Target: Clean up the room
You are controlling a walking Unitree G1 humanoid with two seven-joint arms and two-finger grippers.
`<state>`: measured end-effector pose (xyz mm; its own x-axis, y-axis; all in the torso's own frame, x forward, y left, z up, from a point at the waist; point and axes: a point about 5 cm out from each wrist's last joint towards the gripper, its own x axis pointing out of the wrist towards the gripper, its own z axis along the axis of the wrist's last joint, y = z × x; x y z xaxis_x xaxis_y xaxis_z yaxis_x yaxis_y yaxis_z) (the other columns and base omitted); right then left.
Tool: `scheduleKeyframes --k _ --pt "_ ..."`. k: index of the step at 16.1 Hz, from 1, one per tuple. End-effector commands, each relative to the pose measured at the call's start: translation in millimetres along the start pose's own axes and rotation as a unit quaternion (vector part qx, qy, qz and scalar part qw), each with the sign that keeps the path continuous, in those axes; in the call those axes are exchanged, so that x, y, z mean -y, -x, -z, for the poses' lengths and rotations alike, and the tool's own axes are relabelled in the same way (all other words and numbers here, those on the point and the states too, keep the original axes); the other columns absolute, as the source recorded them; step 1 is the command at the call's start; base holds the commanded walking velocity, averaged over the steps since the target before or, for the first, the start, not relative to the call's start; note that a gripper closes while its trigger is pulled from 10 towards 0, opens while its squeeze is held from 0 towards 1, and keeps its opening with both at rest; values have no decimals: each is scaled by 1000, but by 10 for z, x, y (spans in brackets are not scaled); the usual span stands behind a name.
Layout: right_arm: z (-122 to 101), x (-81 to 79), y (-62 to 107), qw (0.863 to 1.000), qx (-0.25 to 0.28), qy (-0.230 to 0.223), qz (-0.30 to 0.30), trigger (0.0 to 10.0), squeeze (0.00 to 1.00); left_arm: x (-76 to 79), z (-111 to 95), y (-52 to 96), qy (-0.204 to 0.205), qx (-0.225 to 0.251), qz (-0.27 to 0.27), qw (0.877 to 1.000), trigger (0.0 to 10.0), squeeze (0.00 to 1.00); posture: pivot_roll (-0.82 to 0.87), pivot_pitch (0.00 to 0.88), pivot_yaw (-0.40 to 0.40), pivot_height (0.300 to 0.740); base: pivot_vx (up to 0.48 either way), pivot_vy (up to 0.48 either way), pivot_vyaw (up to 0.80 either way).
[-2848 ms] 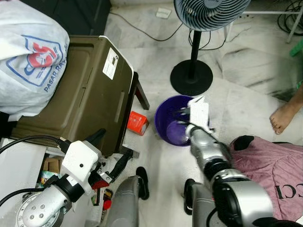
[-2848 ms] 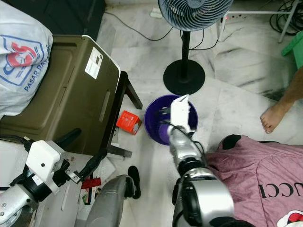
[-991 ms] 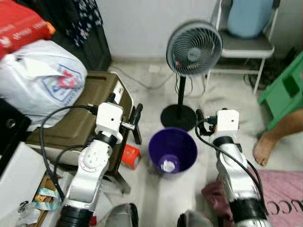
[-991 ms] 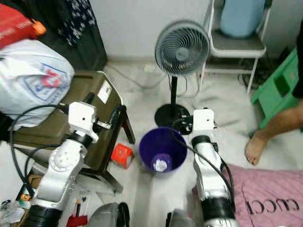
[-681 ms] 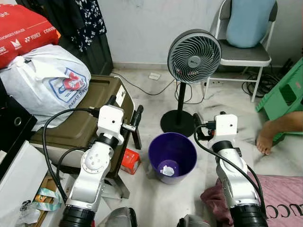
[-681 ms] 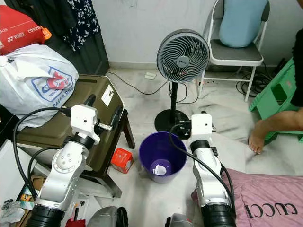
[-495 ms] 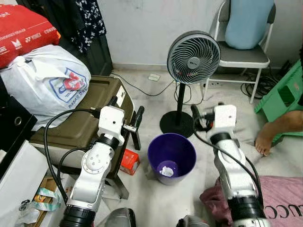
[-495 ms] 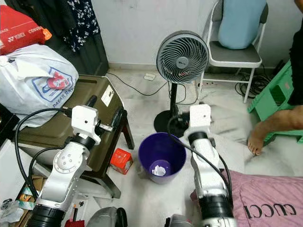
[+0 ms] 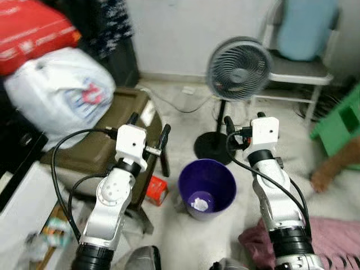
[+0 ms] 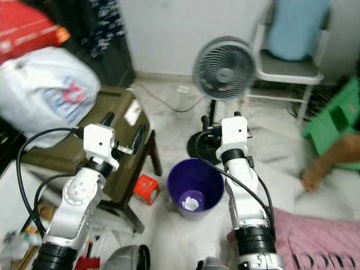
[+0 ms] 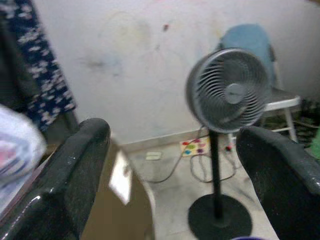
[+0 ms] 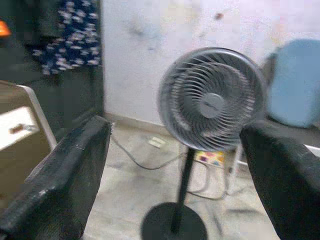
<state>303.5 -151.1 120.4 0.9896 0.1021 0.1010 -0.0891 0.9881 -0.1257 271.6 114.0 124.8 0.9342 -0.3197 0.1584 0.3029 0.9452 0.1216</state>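
Blur has crept into both head views since half a second ago, and the whole scene has slid a little, so the camera has moved; the things on the floor keep their places. Against the frame from 2.8 s ago the change is large: then the right gripper [image 9: 243,122] reached down into the bin [image 9: 207,188], now it is raised above the bin's far rim, in front of the fan [image 9: 238,68]. The left gripper [image 9: 148,125] is lifted too, over the edge of the brown case [image 9: 93,147].

Both wrist views show each gripper's two black fingers spread wide with nothing between them, the fan and the white wall beyond.

The floor is pale, streaked stone. The brown case lies on a dark low stand at the robot's left, with a white plastic bag [image 9: 56,95] on its far end and a red bag [image 9: 34,34] above that. A folding chair [image 9: 301,62] with a blue cushion stands against the wall behind the fan. A green crate [image 9: 343,124] and a person's bare foot [image 9: 323,179] are at the right, a pink shirt [image 9: 332,242] on the floor near the robot's right leg.

The bin is purple, round and upright, between the two arms, with a crumpled white scrap [image 9: 199,202] on its bottom. A small red box [image 9: 157,189] lies just beside it, by the stand's leg.
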Motion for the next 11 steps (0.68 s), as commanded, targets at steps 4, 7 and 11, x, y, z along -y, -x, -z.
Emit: scheduleKeyframes --k 4,7,11 --pt "-7 -61 77 1000 -3 -6 -8 10000 0 32 -1 94 -12 0 7 1000 10000 0 -79 0 56 740 0 0 800" --pt "8 -56 102 1000 -8 -6 -7 10000 0 51 2 91 -11 -3 8 1000 10000 0 -77 0 57 740 0 0 800" --pt "11 -72 96 1000 -11 -11 -6 10000 0 31 13 114 -29 -11 -1 1000 10000 0 -75 3 65 740 0 0 800"
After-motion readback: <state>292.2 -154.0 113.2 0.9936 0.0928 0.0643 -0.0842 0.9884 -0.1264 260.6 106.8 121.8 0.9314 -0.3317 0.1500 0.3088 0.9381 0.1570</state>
